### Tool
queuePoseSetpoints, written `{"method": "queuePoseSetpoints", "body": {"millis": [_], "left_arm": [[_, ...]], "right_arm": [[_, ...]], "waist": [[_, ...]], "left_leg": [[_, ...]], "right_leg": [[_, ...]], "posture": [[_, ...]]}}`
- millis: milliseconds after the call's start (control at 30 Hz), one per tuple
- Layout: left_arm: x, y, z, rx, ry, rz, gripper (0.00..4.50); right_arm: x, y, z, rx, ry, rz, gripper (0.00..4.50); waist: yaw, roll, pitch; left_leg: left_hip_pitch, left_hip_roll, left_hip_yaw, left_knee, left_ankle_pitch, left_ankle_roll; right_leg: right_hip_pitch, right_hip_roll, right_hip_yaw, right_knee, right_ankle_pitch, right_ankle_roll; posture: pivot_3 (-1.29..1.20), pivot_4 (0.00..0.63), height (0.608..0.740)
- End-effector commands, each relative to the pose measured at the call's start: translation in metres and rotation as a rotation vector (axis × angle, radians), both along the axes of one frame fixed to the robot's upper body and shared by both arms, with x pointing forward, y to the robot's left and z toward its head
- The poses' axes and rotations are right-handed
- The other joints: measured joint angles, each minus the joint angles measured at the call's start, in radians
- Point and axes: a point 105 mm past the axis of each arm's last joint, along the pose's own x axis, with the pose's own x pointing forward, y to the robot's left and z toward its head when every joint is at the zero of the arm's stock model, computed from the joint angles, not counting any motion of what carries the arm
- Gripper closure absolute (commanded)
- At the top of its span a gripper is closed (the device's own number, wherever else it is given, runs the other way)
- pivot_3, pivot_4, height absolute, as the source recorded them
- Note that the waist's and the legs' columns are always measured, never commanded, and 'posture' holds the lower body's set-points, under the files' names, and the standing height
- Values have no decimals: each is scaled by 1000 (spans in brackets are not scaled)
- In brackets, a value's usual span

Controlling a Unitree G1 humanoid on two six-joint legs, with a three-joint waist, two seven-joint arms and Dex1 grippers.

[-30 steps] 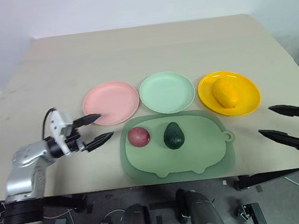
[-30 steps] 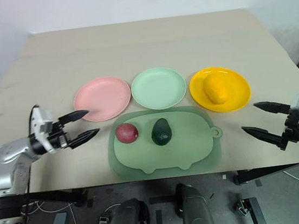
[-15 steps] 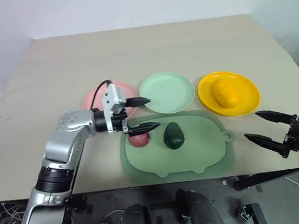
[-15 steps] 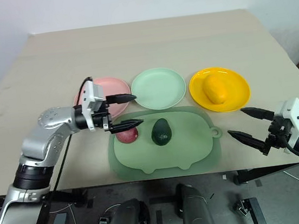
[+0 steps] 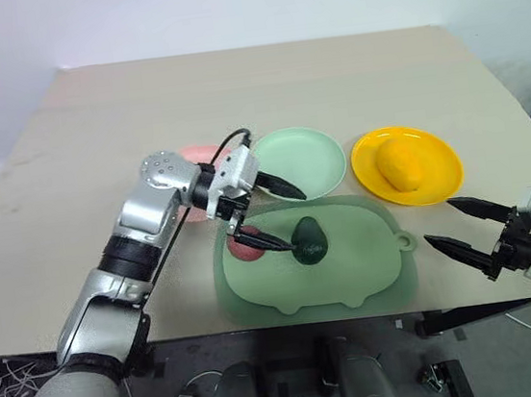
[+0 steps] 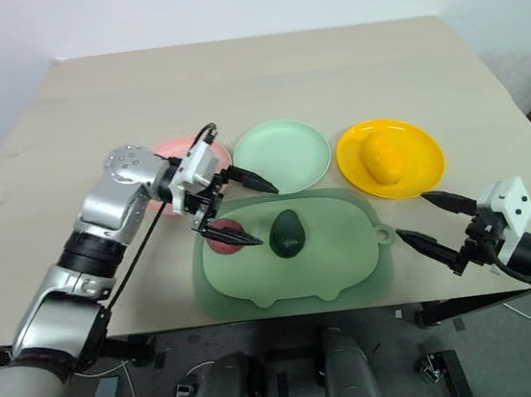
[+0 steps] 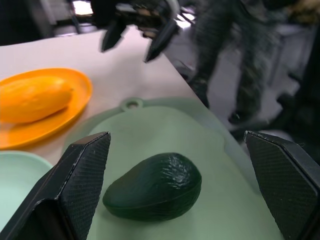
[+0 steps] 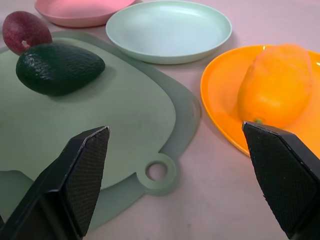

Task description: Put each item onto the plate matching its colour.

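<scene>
With its fingers spread wide and empty, the left end effector (image 5: pixel 270 215) lines up on the avocado (image 5: pixel 308 240) lying on the cutting board (image 5: pixel 370 263) — closing on it, I judge, comes next, then a lift to the mint green plate (image 5: pixel 310 149) — while the right end effector (image 5: pixel 463 228) hangs open.

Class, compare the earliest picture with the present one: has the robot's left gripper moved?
Yes. The left gripper has swung rightward, from the table edge left of the pale pink plate to the dull-green cutting board, open beside the dark green avocado.

Avocado (image 5: pixel 308 239) on the cutting board (image 5: pixel 353 280), plates (image 5: pixel 312 144) behind.
</scene>
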Motion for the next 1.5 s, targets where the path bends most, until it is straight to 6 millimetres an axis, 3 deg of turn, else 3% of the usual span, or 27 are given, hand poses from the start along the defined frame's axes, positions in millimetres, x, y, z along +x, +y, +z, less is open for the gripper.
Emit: {"method": "queuePoseSetpoints", "body": {"millis": [33, 367, 600, 933, 1100, 1233, 1333, 1500], "left_arm": [[-2, -9, -3, 12, -75, -80, 0], [4, -23, -41, 101, -250, -196, 0], [9, -35, -47, 78, -287, -201, 0], [13, -36, -57, 112, -306, -198, 0], [14, -37, -59, 121, -304, -192, 1158], [14, -37, -60, 128, -316, -198, 1727], [14, -40, -59, 119, -305, -195, 2426], [16, -45, -52, 89, -304, -181, 2426]], "right_arm": [[-2, 4, 9, 5, -42, 5, 30], [-10, 1, 9, -12, -41, -19, 30], [-11, 1, 10, -8, -45, -35, 30], [-9, 2, 11, -2, -52, -50, 30], [-7, 3, 11, -2, -53, -53, 0], [-7, 3, 12, -4, -55, -50, 0], [-7, 3, 13, -6, -57, -48, 0], [-6, 3, 13, -6, -55, -48, 0]], "waist": [[0, 0, 0], [1, -1, 0], [-1, -2, 1], [-1, -2, 1], [-1, -3, 1], [-1, -3, 1], [-1, -4, 0], [-1, -4, 0]], "left_leg": [[0, 0, 0, 0, 0, 0], [0, 0, 0, 0, 0, 0], [-1, 0, -1, 0, 0, 1], [-1, 0, -1, 0, -1, 1], [-1, 0, -1, 0, -1, 1], [0, 0, -1, -1, -1, 1], [0, 0, -1, -1, -1, 1], [0, 0, -1, -1, -1, 1]], "right_leg": [[0, 0, 0, 0, 0, 0], [0, 0, 0, 0, 0, 0], [0, 0, 0, 0, 0, 0], [0, 0, 0, 0, 0, 0], [0, 0, 0, 0, 0, 0], [2, 0, 0, 0, 0, 1], [3, 0, 0, 0, -2, 4], [3, 0, 0, 0, -2, 4]], "posture": [[0, 150, 737], [0, 150, 737], [0, 150, 737], [0, 150, 737], [0, 150, 737], [0, 150, 737], [0, 150, 737], [0, 150, 737]]}}
